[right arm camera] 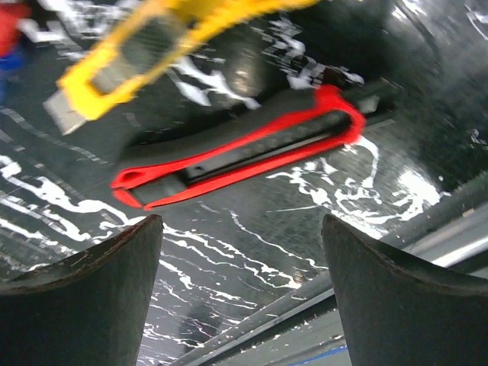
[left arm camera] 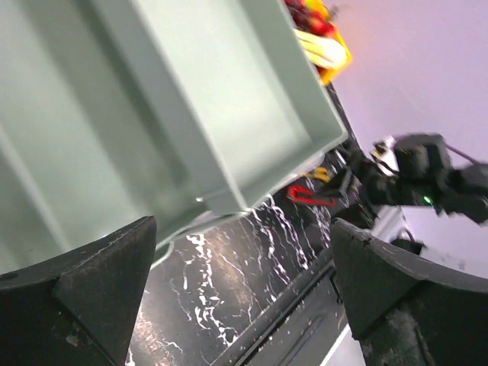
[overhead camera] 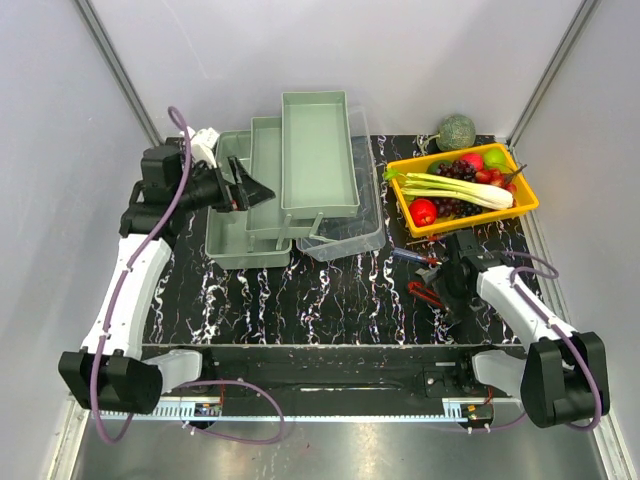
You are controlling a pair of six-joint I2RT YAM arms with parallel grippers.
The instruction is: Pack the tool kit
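Plainly, the toolbox (overhead camera: 250, 248) sits opened out at the back left of the black, white-veined table (overhead camera: 330, 310). It is pale grey-green plastic, with 2 shallow trays (overhead camera: 318, 150) stepped up above its base and a clear lid (overhead camera: 350, 238) tipped off to the right. The left hand (overhead camera: 254, 188) hovers beside the trays, released wide and grasping nothing. Toward the front right a red utility knife (right arm camera: 244, 152) and a yellow one (right arm camera: 152, 42) lie side by side on the table, well apart from the box. The right hand (right arm camera: 240, 229) hangs over the red knife, spread open, nothing clasped.
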